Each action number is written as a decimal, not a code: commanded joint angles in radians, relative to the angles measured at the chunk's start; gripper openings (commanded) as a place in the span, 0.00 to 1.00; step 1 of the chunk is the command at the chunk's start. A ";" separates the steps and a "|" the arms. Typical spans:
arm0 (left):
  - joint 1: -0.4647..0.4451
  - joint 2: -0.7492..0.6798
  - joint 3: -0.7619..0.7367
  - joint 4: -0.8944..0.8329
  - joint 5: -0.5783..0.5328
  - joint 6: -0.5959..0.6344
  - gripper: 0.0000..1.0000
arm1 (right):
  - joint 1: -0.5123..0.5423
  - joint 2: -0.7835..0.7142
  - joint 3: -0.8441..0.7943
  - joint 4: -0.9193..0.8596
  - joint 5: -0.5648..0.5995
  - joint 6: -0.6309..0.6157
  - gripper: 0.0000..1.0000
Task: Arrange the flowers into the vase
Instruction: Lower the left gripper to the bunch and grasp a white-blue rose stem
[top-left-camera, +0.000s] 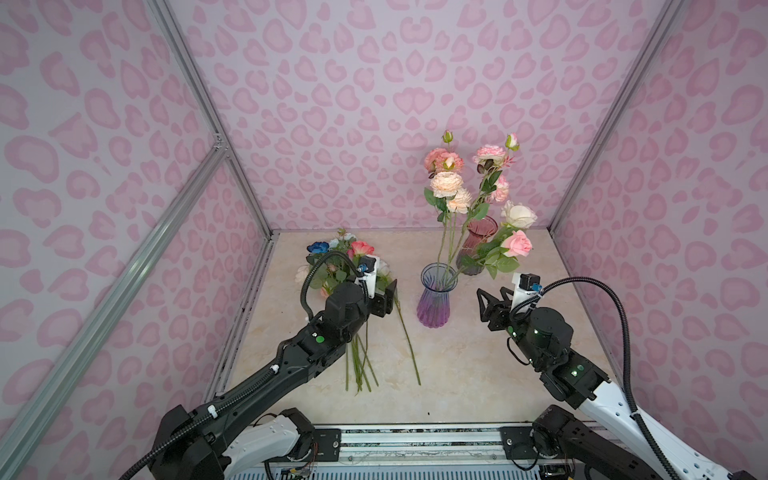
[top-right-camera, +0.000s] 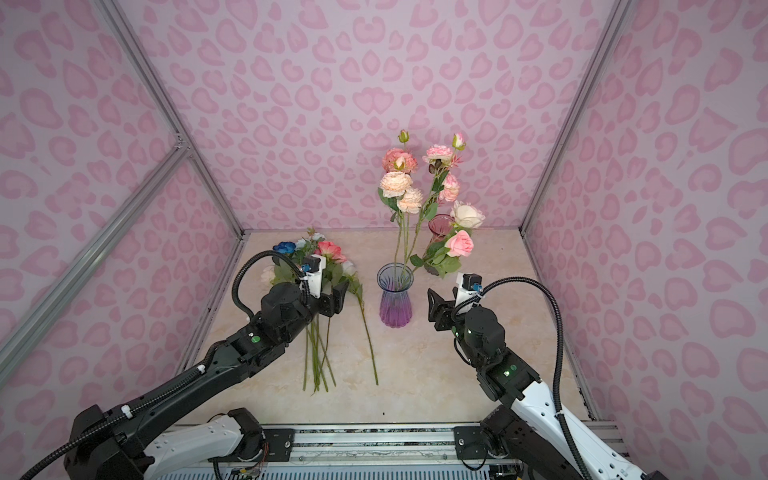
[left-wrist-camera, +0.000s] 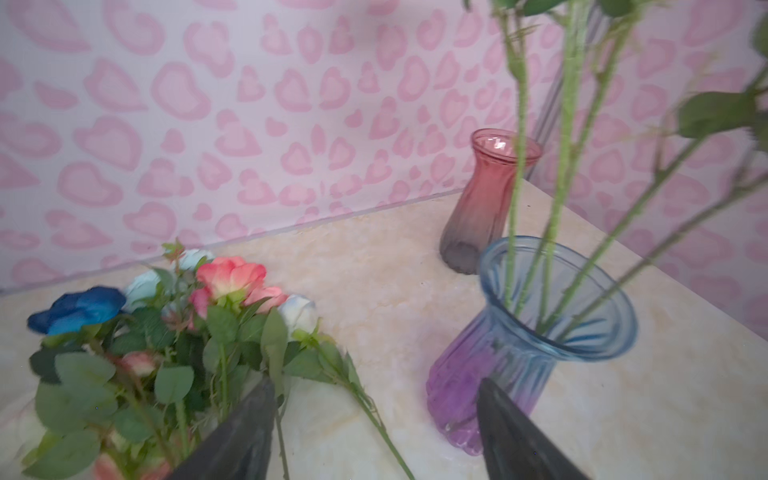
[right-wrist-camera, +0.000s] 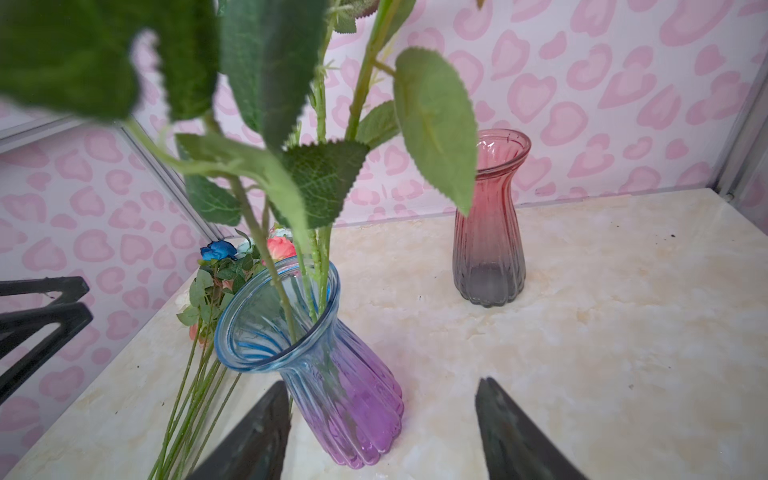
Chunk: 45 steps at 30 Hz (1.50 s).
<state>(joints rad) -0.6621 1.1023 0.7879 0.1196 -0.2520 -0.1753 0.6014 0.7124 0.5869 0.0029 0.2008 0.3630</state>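
Top views both show pink and peach blooms standing in the ribbed blue-to-purple glass vase, the loose flowers heaped on the marbled worktop under the left pincer. Left wrist: its jaws stand apart over thin, wiry stalks; picking one seems next, calling for a low, narrow pinch. Right wrist: the right pincer gapes empty near the vase; a ribbed red vase stands behind.

Blue-purple vase w/ tall blooms, loose flowers left, L pincer above them, R pincer near vase
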 joint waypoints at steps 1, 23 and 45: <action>0.068 0.045 0.014 -0.097 0.035 -0.172 0.65 | 0.001 -0.004 -0.011 0.030 -0.012 0.006 0.71; 0.102 0.733 0.315 -0.199 0.382 -0.404 0.59 | 0.116 -0.047 -0.172 0.059 0.051 0.059 0.67; 0.082 0.814 0.412 -0.327 0.242 -0.329 0.13 | 0.103 -0.025 -0.157 0.080 0.054 0.033 0.68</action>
<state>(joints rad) -0.5804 1.9457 1.1946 -0.1780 0.0185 -0.5453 0.7048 0.6838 0.4232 0.0540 0.2539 0.3992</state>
